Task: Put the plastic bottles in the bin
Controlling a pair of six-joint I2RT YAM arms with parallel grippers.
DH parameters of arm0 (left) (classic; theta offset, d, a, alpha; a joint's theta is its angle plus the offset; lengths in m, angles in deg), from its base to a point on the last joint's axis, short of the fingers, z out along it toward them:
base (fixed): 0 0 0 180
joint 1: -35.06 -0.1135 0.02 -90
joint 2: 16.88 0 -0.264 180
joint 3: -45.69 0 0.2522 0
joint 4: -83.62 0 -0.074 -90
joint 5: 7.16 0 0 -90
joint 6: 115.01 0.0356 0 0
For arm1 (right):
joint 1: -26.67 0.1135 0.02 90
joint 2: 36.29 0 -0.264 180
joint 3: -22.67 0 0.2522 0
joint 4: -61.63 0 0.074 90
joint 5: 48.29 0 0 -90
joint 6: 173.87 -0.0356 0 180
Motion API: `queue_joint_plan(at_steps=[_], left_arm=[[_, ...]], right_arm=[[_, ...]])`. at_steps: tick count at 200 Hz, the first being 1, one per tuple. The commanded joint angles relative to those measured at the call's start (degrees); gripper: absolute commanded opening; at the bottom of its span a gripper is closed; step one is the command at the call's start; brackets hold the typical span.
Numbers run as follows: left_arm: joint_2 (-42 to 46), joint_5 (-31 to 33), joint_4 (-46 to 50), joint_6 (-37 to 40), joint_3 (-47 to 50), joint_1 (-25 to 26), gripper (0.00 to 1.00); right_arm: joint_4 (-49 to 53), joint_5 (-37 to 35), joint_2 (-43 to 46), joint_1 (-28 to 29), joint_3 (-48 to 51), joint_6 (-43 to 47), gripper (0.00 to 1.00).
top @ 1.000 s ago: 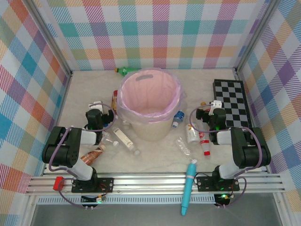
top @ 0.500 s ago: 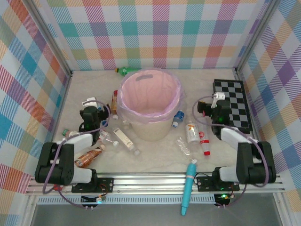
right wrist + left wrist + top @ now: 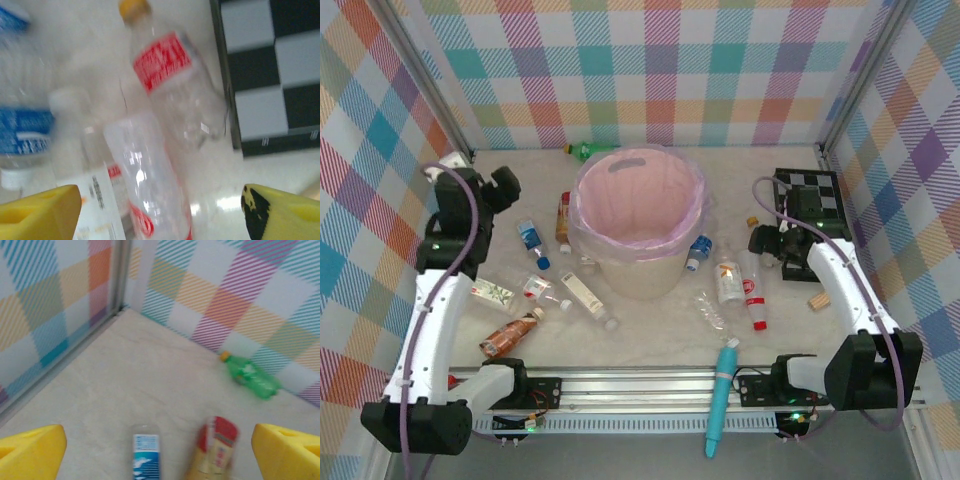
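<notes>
Pastel plaid walls (image 3: 650,70) close in a pale, marble-patterned table (image 3: 650,345) on three sides, with a metal rail (image 3: 650,385) along its near edge; the bin (image 3: 638,282), a round pale bucket lined with a pink bag, stands upright at mid-table; a black-and-white checkered board (image 3: 825,190) lies flat at the far right; a teal tube (image 3: 720,395) lies across the rail, its long axis near to far.

The left gripper (image 3: 505,184) hangs raised near the left wall, its yellow fingers (image 3: 30,452) spread wide with nothing between them; the right gripper (image 3: 768,243) sits low beside the board, equally wide, bottles lying below the gap.

The plastic bottles lie on their sides on the table, outside the bin; the green bottle (image 3: 590,151) runs along the back wall, orange cap to the left; a red-and-yellow-labelled bottle (image 3: 563,215) lies just left of the bin, axis near to far; a blue-labelled bottle (image 3: 529,236) lies beside it, blue cap toward the near edge; the copper-brown bottle (image 3: 510,335) lies diagonally at the near left; a white-labelled bottle (image 3: 585,296) slants in front of the bin; right of the bin, a red-capped bottle (image 3: 753,290) points its cap at the rail; a red-labelled clear bottle (image 3: 170,75) runs alongside the board's edge.
</notes>
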Motion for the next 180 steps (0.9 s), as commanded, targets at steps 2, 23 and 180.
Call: queue_joint_plan(at_steps=[2,23,180], left_arm=[[-1.91,-11.63,12.91,-2.74,-8.84,4.61,0.89],[-4.89,-10.81,15.99,-1.91,-15.14,13.19,0.87],[-11.5,-12.4,10.3,-9.14,-4.3,24.13,0.75]], right_arm=[[6.34,6.2,-0.72,-0.37,2.83,-2.55,0.77],[2.79,8.57,-3.29,-0.38,5.44,-3.43,0.72],[-10.17,10.19,-18.4,-0.42,5.59,-4.35,0.49]])
